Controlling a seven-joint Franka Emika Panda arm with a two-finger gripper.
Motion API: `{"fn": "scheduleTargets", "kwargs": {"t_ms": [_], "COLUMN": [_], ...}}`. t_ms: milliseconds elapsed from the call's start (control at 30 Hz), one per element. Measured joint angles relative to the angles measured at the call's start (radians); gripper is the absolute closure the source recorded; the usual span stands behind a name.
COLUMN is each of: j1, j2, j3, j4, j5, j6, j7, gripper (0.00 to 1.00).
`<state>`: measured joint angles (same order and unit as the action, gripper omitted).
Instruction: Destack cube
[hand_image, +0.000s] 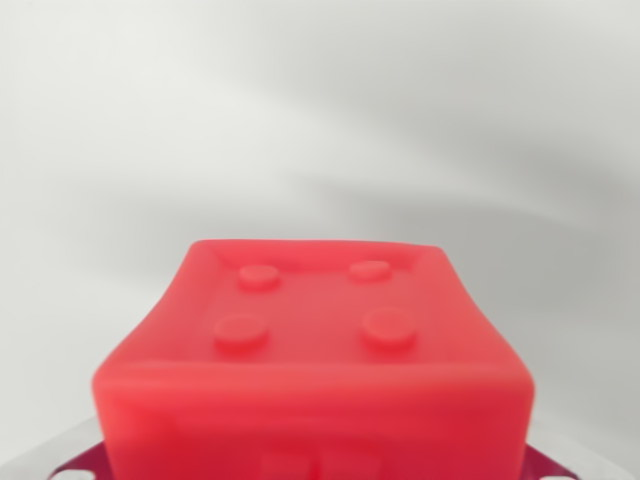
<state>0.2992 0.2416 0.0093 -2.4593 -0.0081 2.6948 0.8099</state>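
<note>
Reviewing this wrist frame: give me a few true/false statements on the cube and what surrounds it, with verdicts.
1. The red cube has four round studs on its top face. True.
2. The cube is blue. False: it is red.
3. The tool's fingers show gripping the cube. True.
4. The background behind the cube is a plain pale grey. True.
5. The cube fills the upper half of the frame. False: it sits in the lower half.

A pale grey-white backdrop (320, 110) is filling everything behind what I am looking at; soft, blurred shadows are crossing it diagonally toward the wrist view's right; light is falling evenly and diffusely.
</note>
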Motion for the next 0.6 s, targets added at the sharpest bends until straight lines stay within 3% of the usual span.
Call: {"fn": "scheduleTargets", "kwargs": {"t_ms": [600], "j1": [-0.011], "j2": [-0.016], "j3": [0.000], "j4": [-0.066], "j5": [0.000], "j6": [0.050], "j7": [-0.136], "gripper": [1.00]}}
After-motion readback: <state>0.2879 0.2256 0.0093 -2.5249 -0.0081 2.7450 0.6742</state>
